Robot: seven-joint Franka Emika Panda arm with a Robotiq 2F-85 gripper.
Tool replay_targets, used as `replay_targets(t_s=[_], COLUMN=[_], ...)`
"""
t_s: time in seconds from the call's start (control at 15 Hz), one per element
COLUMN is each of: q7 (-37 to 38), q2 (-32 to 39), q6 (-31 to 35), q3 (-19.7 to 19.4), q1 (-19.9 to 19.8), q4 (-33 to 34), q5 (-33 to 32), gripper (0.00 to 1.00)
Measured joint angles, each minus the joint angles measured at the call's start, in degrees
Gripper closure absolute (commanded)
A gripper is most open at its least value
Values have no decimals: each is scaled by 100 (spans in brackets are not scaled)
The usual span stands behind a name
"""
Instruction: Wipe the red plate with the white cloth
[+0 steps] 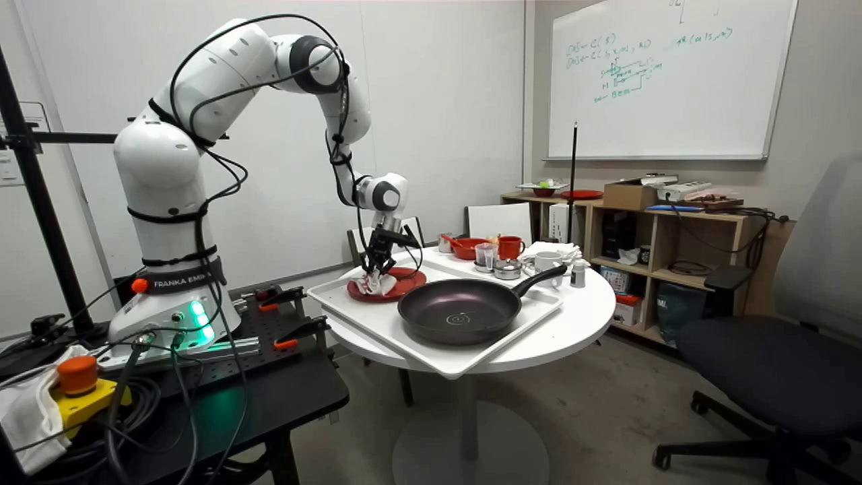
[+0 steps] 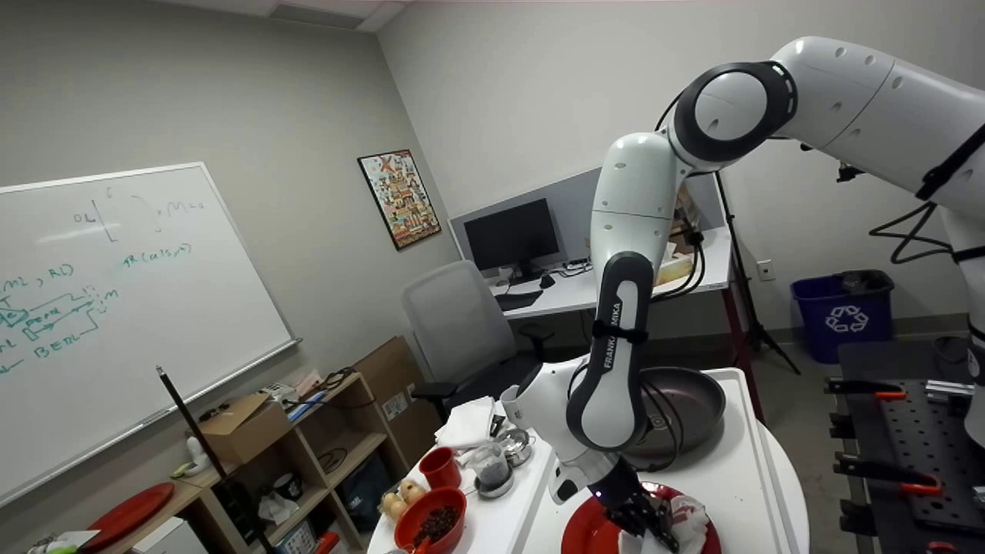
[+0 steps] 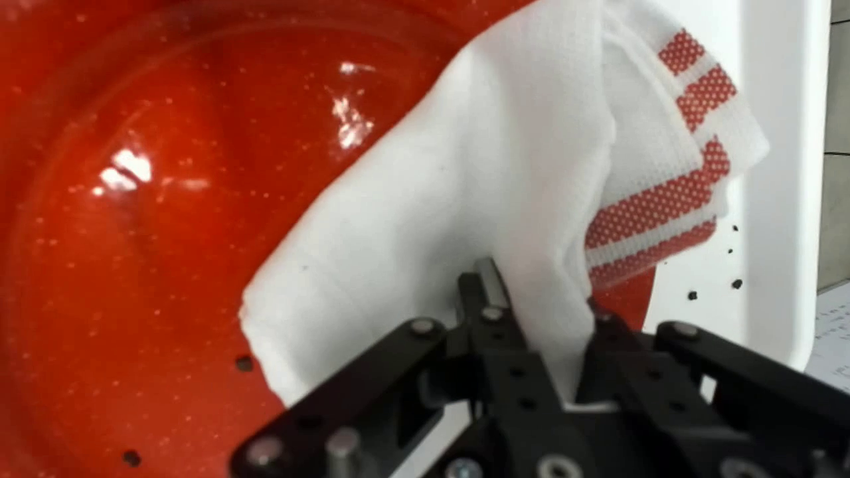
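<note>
While dark specks [image 3: 244,363] dotted the red plate [image 3: 166,265], gripper [image 3: 544,305] was clamped on white cloth [image 3: 412,219] bunched over plate edge.

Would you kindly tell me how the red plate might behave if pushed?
The red plate would probably slide rather than roll, since it lies flat on the white tray. Its glossy highlights suggest a slippery surface the white cloth may glide over.

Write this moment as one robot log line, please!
end effector: holding white cloth | cloth: on red plate | dark bits: on plate and white tray | plate: not clean yet
</note>
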Motion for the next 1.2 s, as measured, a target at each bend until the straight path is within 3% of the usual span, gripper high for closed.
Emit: replay_targets(t_s=[0.6, 1.2], q7=[222, 424], q2=[-2, -1], q6=[444, 766], q3=[-31, -64], q1=[23, -505], q4=[204, 604], q5=[-77, 140], gripper=[93, 93])
